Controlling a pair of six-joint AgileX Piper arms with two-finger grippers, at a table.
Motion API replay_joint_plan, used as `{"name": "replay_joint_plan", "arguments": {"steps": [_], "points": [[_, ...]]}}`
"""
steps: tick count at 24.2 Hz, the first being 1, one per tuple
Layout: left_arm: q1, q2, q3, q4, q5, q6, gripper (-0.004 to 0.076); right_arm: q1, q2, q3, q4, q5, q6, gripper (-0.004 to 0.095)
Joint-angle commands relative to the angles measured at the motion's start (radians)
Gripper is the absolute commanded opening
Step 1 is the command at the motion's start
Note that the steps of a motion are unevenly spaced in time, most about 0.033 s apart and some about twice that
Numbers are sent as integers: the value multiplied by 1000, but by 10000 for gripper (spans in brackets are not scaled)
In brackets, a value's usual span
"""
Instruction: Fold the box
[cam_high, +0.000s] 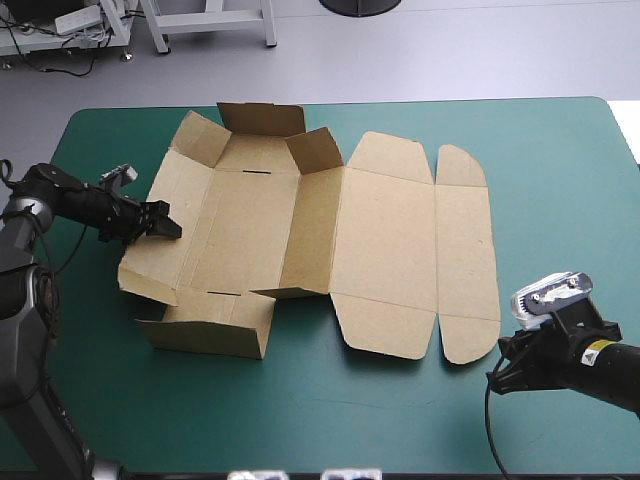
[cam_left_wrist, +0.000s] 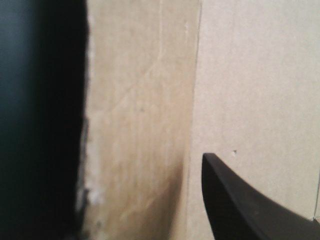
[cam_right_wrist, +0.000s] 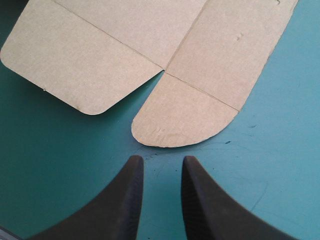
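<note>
The brown box (cam_high: 300, 220) lies open on the teal-green cover, its lid panels flat toward the right and its left, far and middle walls partly raised. My left gripper (cam_high: 165, 225) is at the raised left wall, open, one finger on each side of the board. In the left wrist view one black finger shows over the cardboard at the right. My right gripper (cam_high: 503, 362) hovers near the box's near right corner, narrowly open and empty. In the right wrist view a rounded flap (cam_right_wrist: 185, 117) lies just ahead of the right gripper (cam_right_wrist: 159, 162).
A side flap (cam_high: 205, 325) sticks out toward the near edge at the box's left end. Bare teal-green cover (cam_high: 330, 420) runs along the near side, and more lies beyond the box on the right (cam_high: 560, 180).
</note>
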Motion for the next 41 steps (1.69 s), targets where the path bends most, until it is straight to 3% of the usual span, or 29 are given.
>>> {"name": "replay_joint_plan", "arguments": {"steps": [1, 4, 6, 10, 11, 17, 22, 27, 32, 38, 41], "points": [[-43, -55, -11, -61, 90, -14, 365, 3, 1, -23, 17, -45, -11, 246], [-70, -55, -11, -59, 90, -16, 352, 3, 1, -23, 17, -45, -11, 246], [-81, -55, -11, -50, 90, -16, 294, 3, 1, -23, 17, -45, -11, 246], [-88, -55, -11, 6, 90, -16, 31, 3, 1, -23, 17, -47, -11, 246], [-88, -55, -11, 14, 90, -13, -1, 3, 1, -23, 17, -47, -11, 246], [-93, -155, -62, -60, 90, 124, 4, 3, 1, -23, 17, -51, -11, 246], [-157, -295, -207, 5, 86, 151, 6, 3, 1, -27, 17, -81, -11, 246], [-366, -395, -248, 154, 84, 190, 11, 3, 1, -44, 17, -167, -11, 246], [-601, -448, -248, 342, 82, 197, 11, 3, 1, -113, 10, -186, -33, 246], [-687, -551, -248, 520, 82, 282, 11, 3, 1, -153, 6, -261, -33, 246], [-687, -607, -246, 500, 68, 378, 11, 3, 1, -169, 6, -295, -33, 246]]}}
